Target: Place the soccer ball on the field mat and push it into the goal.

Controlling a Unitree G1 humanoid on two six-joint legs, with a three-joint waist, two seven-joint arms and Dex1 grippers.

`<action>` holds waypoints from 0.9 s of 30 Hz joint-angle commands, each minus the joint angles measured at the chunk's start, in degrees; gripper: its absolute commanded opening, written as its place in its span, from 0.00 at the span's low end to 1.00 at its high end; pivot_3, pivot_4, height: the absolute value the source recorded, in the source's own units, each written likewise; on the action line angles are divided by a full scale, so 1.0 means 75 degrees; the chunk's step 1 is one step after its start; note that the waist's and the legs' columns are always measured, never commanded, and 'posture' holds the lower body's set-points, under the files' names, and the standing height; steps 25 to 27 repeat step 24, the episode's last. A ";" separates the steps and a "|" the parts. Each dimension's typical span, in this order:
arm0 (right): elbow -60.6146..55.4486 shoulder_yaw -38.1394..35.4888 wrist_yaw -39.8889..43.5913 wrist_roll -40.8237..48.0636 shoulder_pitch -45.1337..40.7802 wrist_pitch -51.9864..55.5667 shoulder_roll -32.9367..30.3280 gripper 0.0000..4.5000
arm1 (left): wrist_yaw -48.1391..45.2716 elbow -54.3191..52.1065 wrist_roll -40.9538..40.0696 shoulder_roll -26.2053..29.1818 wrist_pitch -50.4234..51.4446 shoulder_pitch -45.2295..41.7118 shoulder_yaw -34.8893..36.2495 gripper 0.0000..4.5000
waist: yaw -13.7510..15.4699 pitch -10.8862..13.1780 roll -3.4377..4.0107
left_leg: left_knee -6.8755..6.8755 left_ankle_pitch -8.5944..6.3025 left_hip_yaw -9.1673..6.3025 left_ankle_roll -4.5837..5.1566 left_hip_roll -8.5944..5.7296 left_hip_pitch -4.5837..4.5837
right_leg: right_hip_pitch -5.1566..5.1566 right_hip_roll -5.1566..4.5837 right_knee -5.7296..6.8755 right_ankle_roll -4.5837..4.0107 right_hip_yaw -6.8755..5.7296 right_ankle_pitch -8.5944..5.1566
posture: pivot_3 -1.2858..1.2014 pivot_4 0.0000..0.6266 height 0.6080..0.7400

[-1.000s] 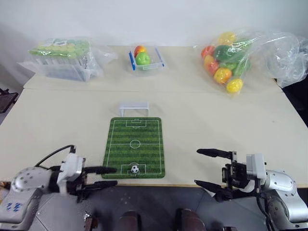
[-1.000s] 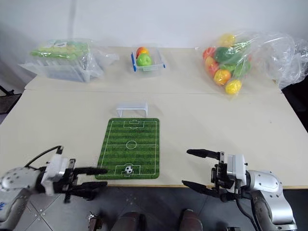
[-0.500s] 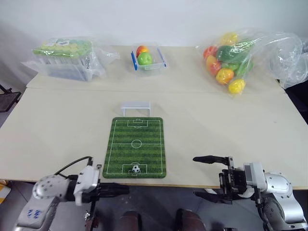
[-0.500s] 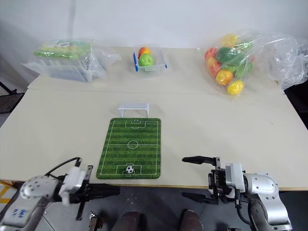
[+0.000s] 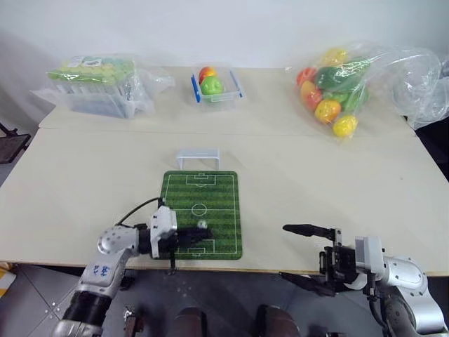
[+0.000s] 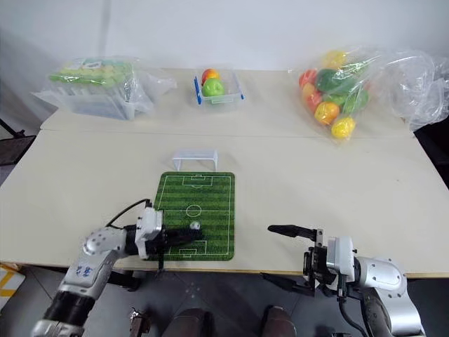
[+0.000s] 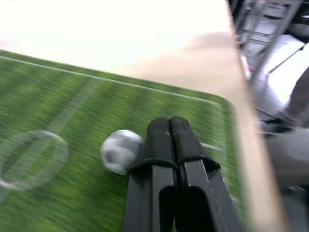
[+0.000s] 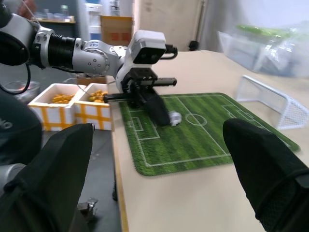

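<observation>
- Green field mat (image 5: 202, 210) already carries the soccer ball (image 5: 203, 225), lying near the centre circle, so the placing looks done.
- Left gripper (image 5: 195, 236), fingers pressed together and empty, touches the ball's near side.
- Goal (image 5: 197, 158) at the far edge awaits; right gripper (image 5: 303, 253) hangs open.

The left gripper (image 7: 169, 126) reached level over the table's near edge, fingers pressed together, while the right gripper (image 5: 300, 251) hung spread past it.
</observation>
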 commanded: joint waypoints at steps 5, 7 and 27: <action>-0.0740 -0.0282 -0.2263 -0.0259 -0.0223 0.0315 0.0840 1.00 | 0.0131 0.0753 -0.0324 0.0146 -0.0863 -0.0720 0.0770 0.00 | -0.0079 -0.0001 0.0000 | -0.0007 -0.0002 0.0010 0.0000 -0.0001 0.0004 | -0.0002 -0.0001 -0.0001 0.0001 0.0006 0.0001 | 0.52 0.24 1.00; -0.0737 -0.0310 -0.2723 -0.0275 -0.0475 0.0407 0.1053 1.00 | -0.0229 0.0147 -0.0733 0.0578 -0.0651 -0.0129 0.1127 0.00 | -0.0165 -0.0001 0.0000 | -0.0018 -0.0002 0.0010 -0.0001 0.0002 0.0004 | -0.0009 0.0001 -0.0003 0.0000 0.0006 0.0000 | 0.52 0.24 1.00; 0.0383 -0.0194 -0.2447 -0.0809 -0.1589 -0.0151 0.0949 1.00 | 0.3078 -0.2676 -0.2073 0.0787 0.1883 0.3725 0.5079 0.00 | -0.0038 0.0003 0.0007 | -0.0020 -0.0018 0.0008 0.0004 0.0008 0.0003 | -0.0015 0.0003 -0.0003 -0.0002 0.0014 -0.0001 | 0.52 0.24 1.00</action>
